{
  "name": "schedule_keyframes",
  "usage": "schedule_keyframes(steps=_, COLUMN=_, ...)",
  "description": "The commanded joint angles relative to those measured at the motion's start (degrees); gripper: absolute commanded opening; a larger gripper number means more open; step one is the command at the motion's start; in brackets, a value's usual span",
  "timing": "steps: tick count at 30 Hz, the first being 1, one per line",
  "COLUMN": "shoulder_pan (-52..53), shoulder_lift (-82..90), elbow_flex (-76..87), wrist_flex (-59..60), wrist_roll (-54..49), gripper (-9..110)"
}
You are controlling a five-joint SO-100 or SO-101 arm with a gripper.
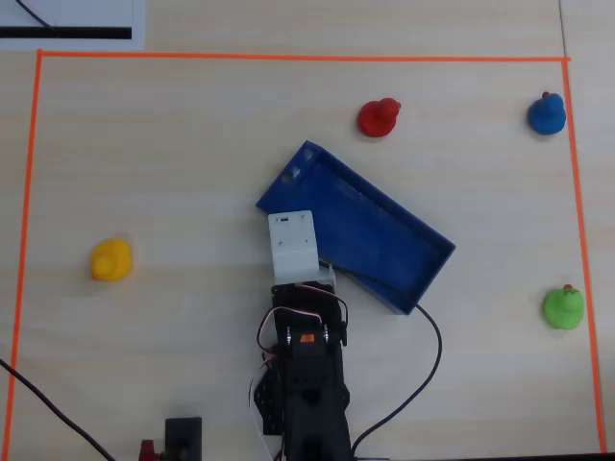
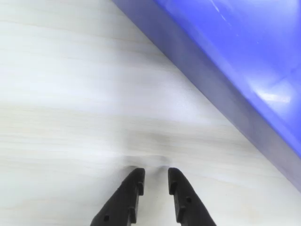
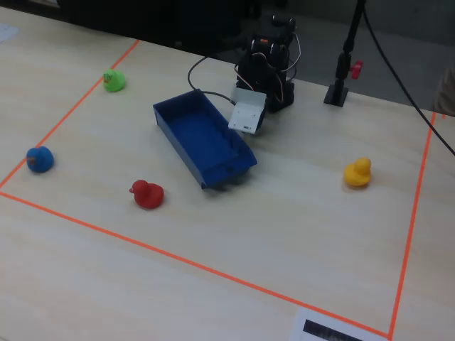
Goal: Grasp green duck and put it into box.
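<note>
The green duck [image 1: 563, 308] is small and bright green with a tiny red beak. It sits near the table's right edge in the overhead view, far from the blue box [image 1: 370, 228]. The gripper [image 2: 155, 181] holds nothing, its fingers slightly apart, over bare table beside the box.

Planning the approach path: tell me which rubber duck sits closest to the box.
The small red rubber duck, just beyond the far end of the dark blue plastic box. The yellow, green and blue ducks sit much farther out near the orange tape border.
</note>
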Motion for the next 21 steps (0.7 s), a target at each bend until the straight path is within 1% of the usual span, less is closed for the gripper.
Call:
schedule_keyframes(steps=1, shoulder_pan=0.4, shoulder_lift=-0.1, elbow_flex=0.1, wrist_flex=1.5, wrist_roll=0.1, gripper=4)
schedule_keyframes(steps=10, shoulder_pan=0.4, shoulder_lift=-0.1, elbow_flex=0.1, wrist_flex=1.5, wrist_roll=0.1, gripper=4)
schedule_keyframes(steps=16, shoulder_pan=0.3, shoulder_lift=-0.1, elbow_flex=0.2, wrist_flex=1.4, wrist_roll=0.4, gripper=0)
schedule_keyframes(steps=21, shoulder_pan=-0.3, shoulder_lift=-0.1, elbow_flex=-0.5, wrist_flex=1.8, wrist_roll=0.9, gripper=0)
